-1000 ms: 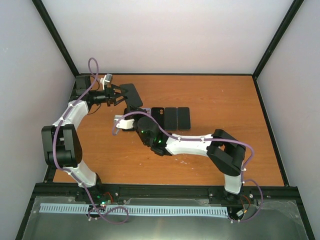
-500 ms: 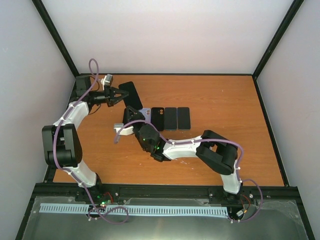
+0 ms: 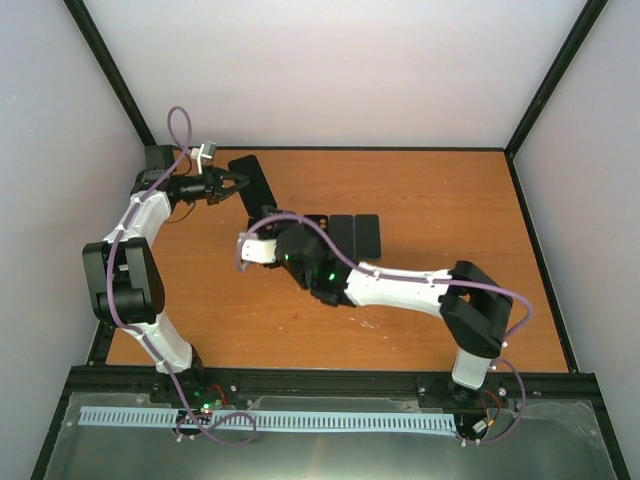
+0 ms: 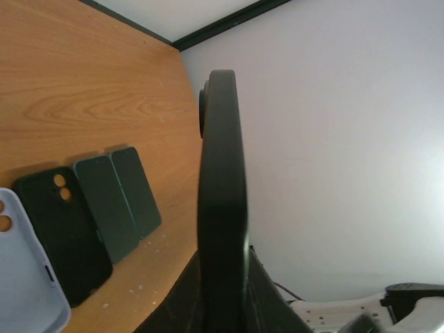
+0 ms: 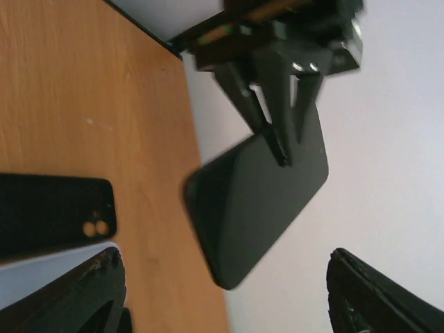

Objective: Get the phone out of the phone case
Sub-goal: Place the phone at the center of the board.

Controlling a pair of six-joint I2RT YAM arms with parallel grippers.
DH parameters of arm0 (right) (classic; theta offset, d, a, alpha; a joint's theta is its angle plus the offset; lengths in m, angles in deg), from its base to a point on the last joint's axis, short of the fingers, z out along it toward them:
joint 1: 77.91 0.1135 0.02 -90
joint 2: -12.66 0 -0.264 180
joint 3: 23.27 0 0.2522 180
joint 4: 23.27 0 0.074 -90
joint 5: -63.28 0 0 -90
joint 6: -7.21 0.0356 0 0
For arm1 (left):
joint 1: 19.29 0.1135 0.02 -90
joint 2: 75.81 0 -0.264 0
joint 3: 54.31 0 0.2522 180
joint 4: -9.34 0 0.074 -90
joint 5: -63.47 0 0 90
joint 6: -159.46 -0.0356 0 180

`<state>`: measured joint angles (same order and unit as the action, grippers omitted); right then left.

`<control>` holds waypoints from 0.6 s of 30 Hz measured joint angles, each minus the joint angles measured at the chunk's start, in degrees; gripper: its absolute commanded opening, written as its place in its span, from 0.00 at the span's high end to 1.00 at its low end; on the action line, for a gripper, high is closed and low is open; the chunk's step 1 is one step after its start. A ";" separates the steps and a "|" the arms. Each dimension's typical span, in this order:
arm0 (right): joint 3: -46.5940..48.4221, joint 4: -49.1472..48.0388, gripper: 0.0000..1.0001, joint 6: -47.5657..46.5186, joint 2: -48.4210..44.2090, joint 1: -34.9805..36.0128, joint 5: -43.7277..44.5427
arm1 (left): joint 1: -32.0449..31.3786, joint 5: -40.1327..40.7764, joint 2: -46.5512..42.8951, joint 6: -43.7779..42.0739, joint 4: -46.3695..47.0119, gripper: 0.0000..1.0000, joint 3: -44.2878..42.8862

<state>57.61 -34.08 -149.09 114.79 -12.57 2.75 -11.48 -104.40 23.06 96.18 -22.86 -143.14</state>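
My left gripper (image 3: 238,183) is shut on one long side of a black phone (image 3: 255,180), holding it in the air over the table's back left. The left wrist view shows the phone (image 4: 222,194) edge-on between the jaws of that gripper (image 4: 223,253), camera bump at the far end. I cannot tell whether a phone case is on it. Just to its right, my right gripper (image 3: 268,218) stands open and empty. In the right wrist view, the phone (image 5: 257,208) hangs from the left gripper (image 5: 281,149) beyond the open right gripper (image 5: 223,263).
On the wooden table (image 3: 430,200) lie an empty black case (image 4: 62,232) with camera holes, a pale lavender case (image 4: 24,277) and two dark slabs (image 4: 104,208) (image 4: 139,187) in a row. The right arm (image 3: 400,285) stretches across the table's middle. Walls enclose the table.
The left gripper shut on the phone and drew it back-left. The right gripper, shut a second ago, has opened and let go of it.
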 measured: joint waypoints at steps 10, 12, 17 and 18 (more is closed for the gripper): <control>13.99 32.37 0.21 30.93 -8.63 -16.74 -26.05 | -0.63 2.62 -0.59 -10.47 -2.19 0.99 -0.50; 15.26 35.58 0.21 36.50 -9.35 -20.63 -33.79 | -1.62 2.64 -1.40 -11.47 -1.51 0.99 -0.48; 16.06 39.45 0.22 50.03 -9.75 -30.84 -54.40 | -5.73 1.53 -3.76 -12.96 1.14 0.99 -0.48; 16.06 39.80 0.22 52.68 -9.73 -32.83 -58.25 | -6.60 1.27 -4.09 -13.22 1.49 0.99 -0.48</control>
<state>73.67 5.72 -96.42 105.06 -45.40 -55.50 -18.08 -103.13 18.98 82.95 -21.37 -143.62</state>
